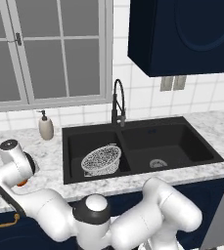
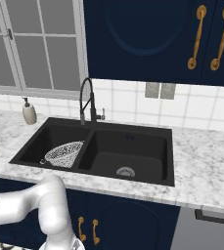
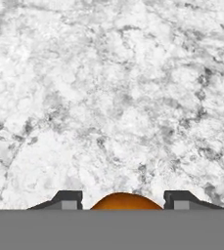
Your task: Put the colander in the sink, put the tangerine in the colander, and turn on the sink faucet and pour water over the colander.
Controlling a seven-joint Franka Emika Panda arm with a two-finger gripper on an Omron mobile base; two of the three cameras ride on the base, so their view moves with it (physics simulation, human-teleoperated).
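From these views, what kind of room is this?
A rendered home kitchen: a black double-basin sink with a gooseneck faucet set in a marble counter, and navy cabinets above.

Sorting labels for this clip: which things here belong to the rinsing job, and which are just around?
Job: colander in the sink's left basin; tangerine on the counter between the gripper's fingers; sink faucet.

Around: soap bottle; window; wall outlet.

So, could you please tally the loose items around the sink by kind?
Silvery wire-mesh colander: 1
Small round orange tangerine: 1
White soap-dispenser bottle: 1
Total: 3
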